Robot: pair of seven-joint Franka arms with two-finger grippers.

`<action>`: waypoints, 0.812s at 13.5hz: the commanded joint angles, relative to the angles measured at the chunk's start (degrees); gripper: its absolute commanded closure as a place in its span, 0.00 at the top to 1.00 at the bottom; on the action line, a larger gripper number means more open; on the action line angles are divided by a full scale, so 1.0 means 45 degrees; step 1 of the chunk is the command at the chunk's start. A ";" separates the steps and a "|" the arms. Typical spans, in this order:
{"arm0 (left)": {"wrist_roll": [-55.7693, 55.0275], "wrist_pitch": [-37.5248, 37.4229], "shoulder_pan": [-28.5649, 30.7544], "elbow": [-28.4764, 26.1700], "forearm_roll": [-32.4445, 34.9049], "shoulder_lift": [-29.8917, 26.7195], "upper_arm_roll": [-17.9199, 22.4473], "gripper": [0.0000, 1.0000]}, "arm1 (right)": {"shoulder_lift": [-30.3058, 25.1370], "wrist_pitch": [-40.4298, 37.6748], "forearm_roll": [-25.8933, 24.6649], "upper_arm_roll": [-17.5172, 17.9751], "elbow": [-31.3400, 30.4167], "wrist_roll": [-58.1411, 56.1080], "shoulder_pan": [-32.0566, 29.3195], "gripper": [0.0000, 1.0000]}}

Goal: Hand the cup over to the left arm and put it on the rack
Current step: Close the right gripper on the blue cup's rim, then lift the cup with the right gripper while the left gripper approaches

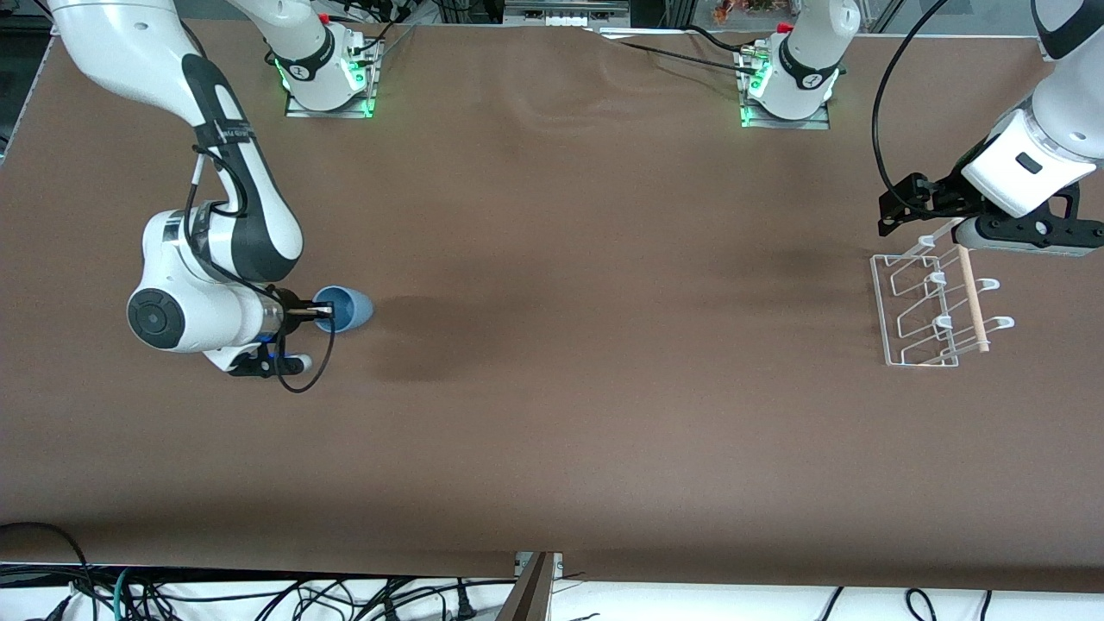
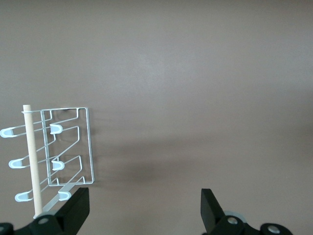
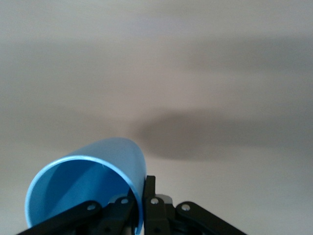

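Observation:
The light-blue cup (image 1: 352,308) is tipped on its side toward the right arm's end of the table, its mouth facing my right gripper (image 1: 321,309). That gripper is shut on the cup's rim, one finger inside the wall and one outside. In the right wrist view the cup (image 3: 88,183) has its wall pinched by the right gripper (image 3: 144,198). My left gripper (image 1: 894,207) hangs open and empty over the edge of the white wire rack (image 1: 914,315) farthest from the front camera. In the left wrist view the left gripper (image 2: 143,208) has its fingers wide apart beside the rack (image 2: 69,149).
A light wooden dowel (image 1: 972,297) lies across the rack's hook pegs. Both arm bases (image 1: 328,73) (image 1: 789,86) stand along the table edge farthest from the front camera. Loose cables (image 1: 259,595) hang below the nearest edge. Brown cloth (image 1: 604,345) covers the table between cup and rack.

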 commanded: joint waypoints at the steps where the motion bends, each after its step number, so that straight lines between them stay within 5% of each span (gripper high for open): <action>1: -0.0002 -0.0292 0.0050 0.0379 -0.0667 0.0474 -0.0086 1.00 | 0.0322 -0.0321 0.2437 -0.0013 0.1112 0.2289 0.0782 0.00; 6: 0.0792 -0.0176 -0.0027 0.0398 -0.1960 0.1372 -0.0086 1.00 | 0.2547 0.1373 0.5899 -0.0013 0.4919 0.7759 0.3554 0.00; 9: 0.2647 0.0040 0.0070 0.0380 -0.4802 0.2677 -0.0086 1.00 | 0.2569 0.2667 0.7677 0.0239 0.5294 0.9034 0.4728 0.00; 11: 0.5025 0.0505 -0.0007 0.0399 -0.5611 0.3577 -0.0105 1.00 | 0.2550 0.2766 0.7858 0.0532 0.5393 0.9659 0.5100 0.00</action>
